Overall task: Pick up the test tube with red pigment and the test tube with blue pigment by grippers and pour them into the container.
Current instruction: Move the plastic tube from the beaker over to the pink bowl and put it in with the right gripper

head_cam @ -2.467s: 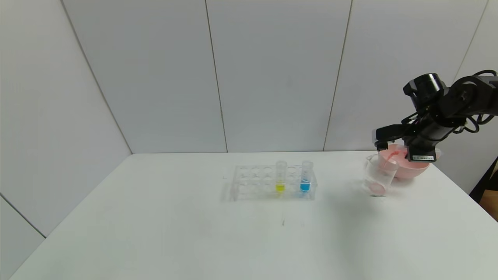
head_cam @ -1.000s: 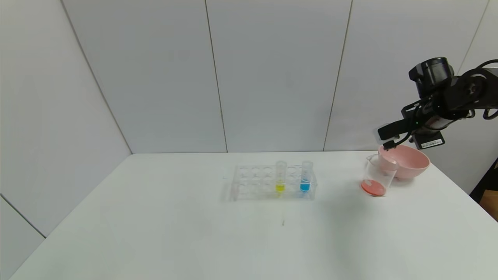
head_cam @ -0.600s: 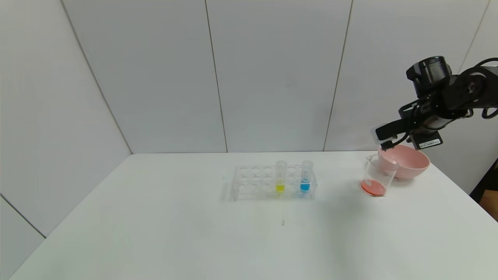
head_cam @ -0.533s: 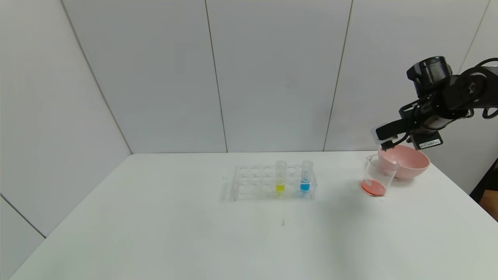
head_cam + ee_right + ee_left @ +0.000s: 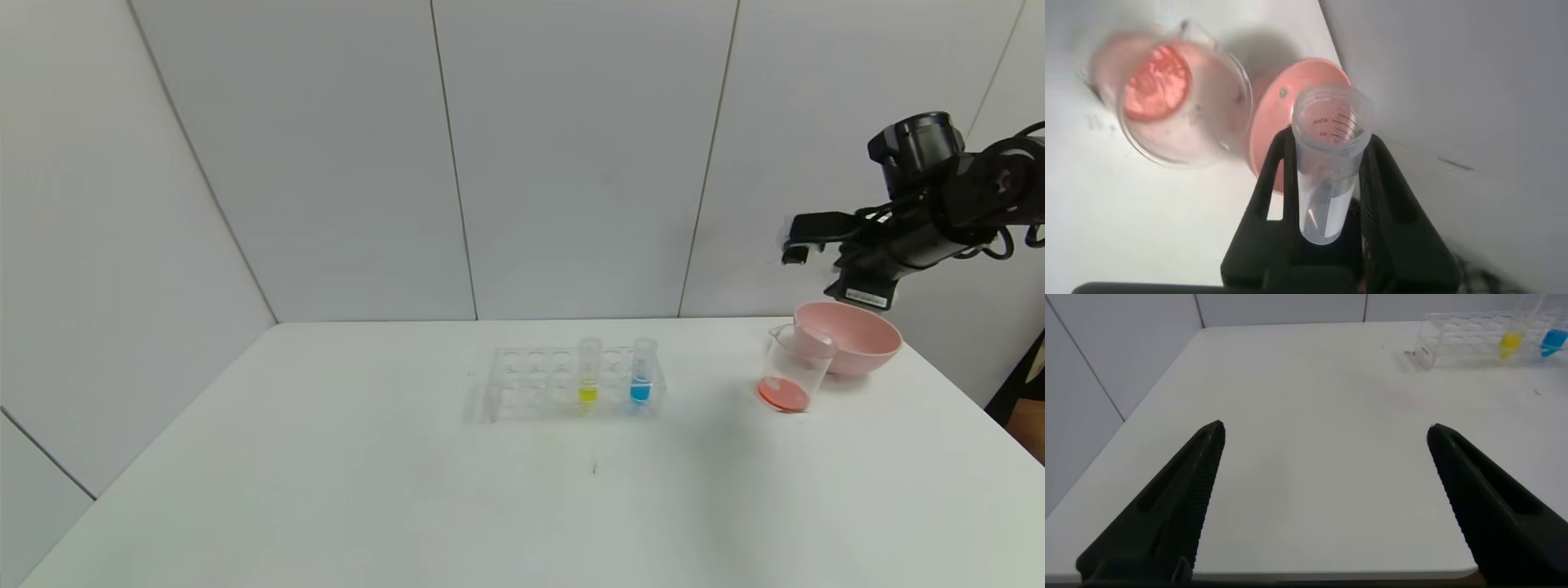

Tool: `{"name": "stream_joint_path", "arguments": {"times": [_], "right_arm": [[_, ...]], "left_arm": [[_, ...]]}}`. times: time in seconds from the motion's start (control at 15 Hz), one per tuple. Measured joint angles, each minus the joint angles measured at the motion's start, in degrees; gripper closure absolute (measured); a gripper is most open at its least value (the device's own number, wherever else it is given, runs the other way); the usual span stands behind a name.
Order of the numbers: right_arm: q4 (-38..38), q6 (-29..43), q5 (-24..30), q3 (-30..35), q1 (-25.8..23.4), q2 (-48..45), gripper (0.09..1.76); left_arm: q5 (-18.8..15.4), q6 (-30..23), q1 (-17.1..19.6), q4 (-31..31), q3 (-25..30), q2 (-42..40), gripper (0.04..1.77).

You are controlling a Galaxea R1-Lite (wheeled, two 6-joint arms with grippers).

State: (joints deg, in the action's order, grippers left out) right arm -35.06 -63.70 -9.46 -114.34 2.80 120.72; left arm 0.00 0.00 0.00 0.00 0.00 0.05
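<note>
Red pigment now lies in the beaker (image 5: 789, 371). The right gripper (image 5: 1327, 175), raised above the pink bowl (image 5: 857, 336), clamps the emptied red-pigment tube (image 5: 1328, 163). The blue-pigment tube (image 5: 642, 371) remains racked, unpoured. The left gripper (image 5: 1323, 433) is parked, jaws wide.

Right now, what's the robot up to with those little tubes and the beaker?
The right gripper is shut on an emptied test tube and hangs in the air above the pink bowl. Red liquid sits at the bottom of the glass beaker, beside the bowl, so the red pour looks done. The blue tube and a yellow tube stand in the clear rack mid-table. The left gripper is open and idle over the table's near left corner.
</note>
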Motion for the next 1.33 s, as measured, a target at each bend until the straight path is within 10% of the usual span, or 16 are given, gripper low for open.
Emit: {"name": "stream_joint_path", "arguments": {"times": [0.8, 1.0, 1.33], "right_arm": [[10.0, 53.5, 21.3, 3.4, 1.6, -6.1, 1.36], [14.9, 56.2, 21.6, 12.7, 1.0, -10.9, 1.36], [43.7, 57.9, 22.0, 36.9, -2.8, -19.1, 1.36]], "left_arm": [[0.0, 0.0, 0.0, 0.0, 0.0, 0.0, 0.05], [0.0, 0.0, 0.0, 0.0, 0.0, 0.0, 0.05], [0.0, 0.0, 0.0, 0.0, 0.0, 0.0, 0.05]]}}
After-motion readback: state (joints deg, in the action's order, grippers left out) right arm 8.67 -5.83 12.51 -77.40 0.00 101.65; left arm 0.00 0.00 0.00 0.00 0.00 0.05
